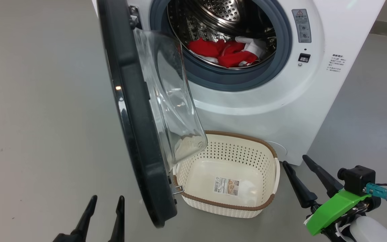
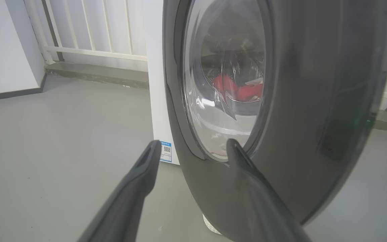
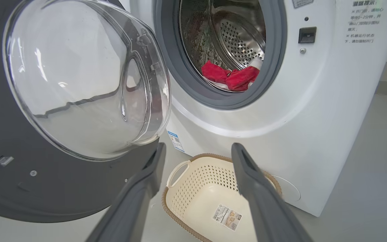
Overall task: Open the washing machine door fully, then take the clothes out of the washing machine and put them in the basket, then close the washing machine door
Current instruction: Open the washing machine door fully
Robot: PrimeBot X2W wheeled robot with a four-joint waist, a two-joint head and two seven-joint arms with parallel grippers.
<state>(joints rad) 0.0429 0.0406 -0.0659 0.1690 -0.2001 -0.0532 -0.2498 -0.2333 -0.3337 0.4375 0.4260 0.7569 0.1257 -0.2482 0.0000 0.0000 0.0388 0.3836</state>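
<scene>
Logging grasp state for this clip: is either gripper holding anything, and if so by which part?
Nothing is held. The left gripper and right gripper are both open and empty; the clothes lie inside the washing machine.

Bright, even light; faint glare, perhaps.

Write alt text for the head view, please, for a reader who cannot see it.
A white washing machine has its door swung open, red clothes lying in the drum. The basket sits on the floor before it without clothes; the left pincer and right pincer, both open, hover low in view.
</scene>
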